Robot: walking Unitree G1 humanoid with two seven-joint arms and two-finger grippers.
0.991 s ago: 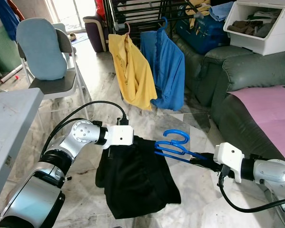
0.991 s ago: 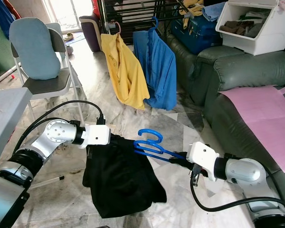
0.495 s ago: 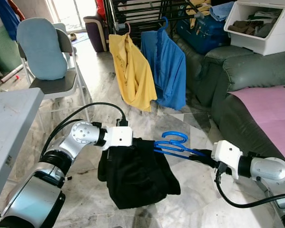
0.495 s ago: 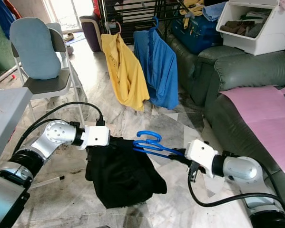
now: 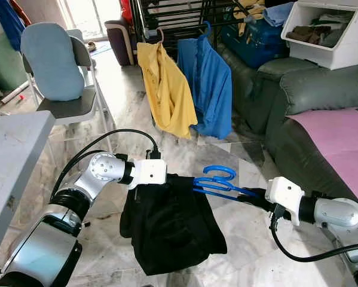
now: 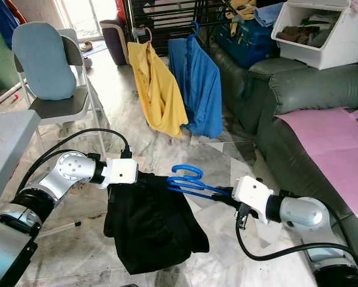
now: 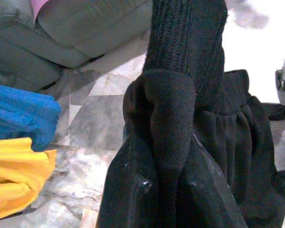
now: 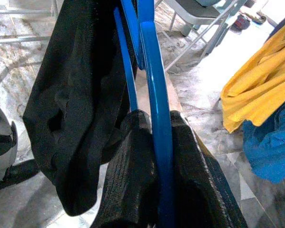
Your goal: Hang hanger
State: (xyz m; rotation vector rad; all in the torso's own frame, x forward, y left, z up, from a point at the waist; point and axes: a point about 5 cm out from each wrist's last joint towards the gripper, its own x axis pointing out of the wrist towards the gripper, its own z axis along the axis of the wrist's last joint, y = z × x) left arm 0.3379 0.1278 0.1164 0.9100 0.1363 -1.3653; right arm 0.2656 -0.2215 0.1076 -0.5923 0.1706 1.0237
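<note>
A blue plastic hanger (image 5: 217, 182) lies nearly flat in the air over the marble floor, its hook (image 5: 220, 172) pointing away from me. My right gripper (image 5: 254, 198) is shut on one end of the blue hanger (image 8: 154, 109). A black garment (image 5: 170, 224) hangs from the hanger's other end. My left gripper (image 5: 173, 177) is shut on the knit band of the black garment (image 7: 180, 95) at its top edge. A dark metal drying rack (image 5: 173, 15) stands beyond, with a yellow shirt (image 5: 165, 89) and a blue shirt (image 5: 205, 86) hanging on it.
A dark green sofa (image 5: 310, 101) with a pink sheet (image 5: 340, 143) runs along the right. A white bin of clothes (image 5: 325, 30) sits on its back. At left stand a folding chair with a blue cushion (image 5: 50, 63) and a grey table's corner (image 5: 14, 143).
The black garment hangs lower and looser than half a second ago. Both arms and the hanger hold almost the same place.
</note>
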